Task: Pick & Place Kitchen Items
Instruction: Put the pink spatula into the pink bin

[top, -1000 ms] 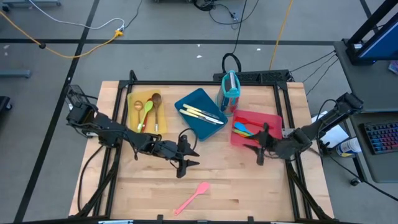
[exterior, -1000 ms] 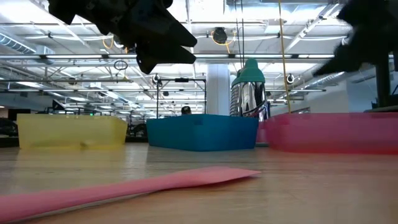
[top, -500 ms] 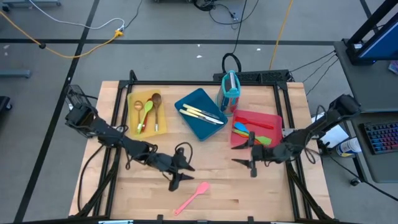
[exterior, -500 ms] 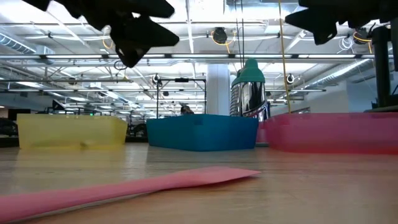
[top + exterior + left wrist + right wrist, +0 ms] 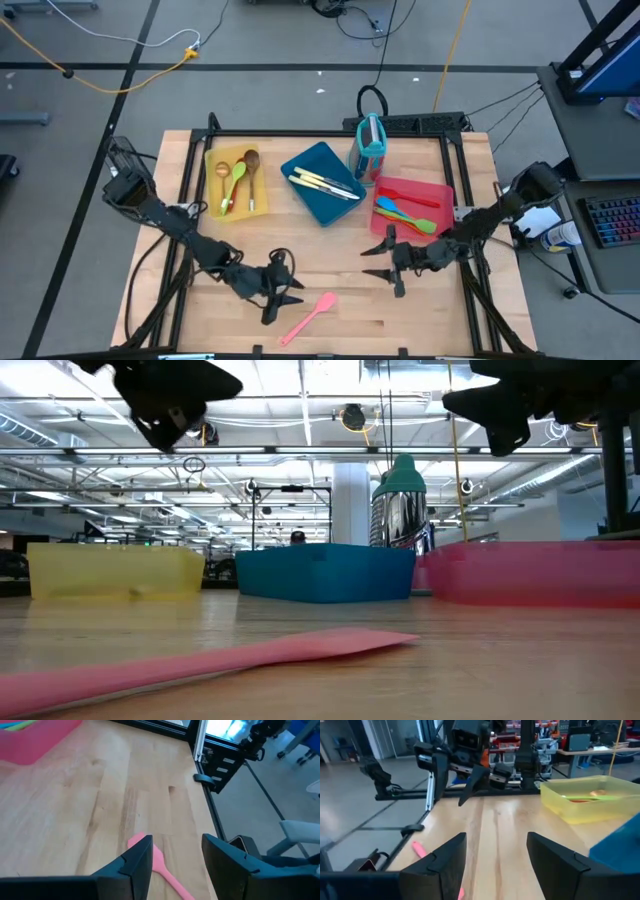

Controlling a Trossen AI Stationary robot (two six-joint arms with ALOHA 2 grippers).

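Observation:
A pink spatula (image 5: 308, 318) lies flat on the wooden table near its front edge. It also shows in the low view (image 5: 200, 665) and in the left wrist view (image 5: 150, 854). My left gripper (image 5: 288, 299) is open and hovers just left of the spatula's head, above the table; its fingers (image 5: 135, 865) stand apart with the spatula's head below them. My right gripper (image 5: 375, 262) is open and empty above the table, to the right of the spatula and in front of the red tray. More utensils lie in the three trays.
A yellow tray (image 5: 212, 165) with wooden and green spoons, a blue tray (image 5: 322, 158) with cream-handled knives and a red tray (image 5: 438, 190) with blue, green and red utensils stand at the back. An upright teal holder (image 5: 370, 145) stands behind them. Bare wood lies around the spatula.
My left gripper has gone toward the table's near edge and toward the pink spatula, staying open. My right gripper has gone toward the table's left and near edges, away from the red tray, also open. The spatula has kept still.

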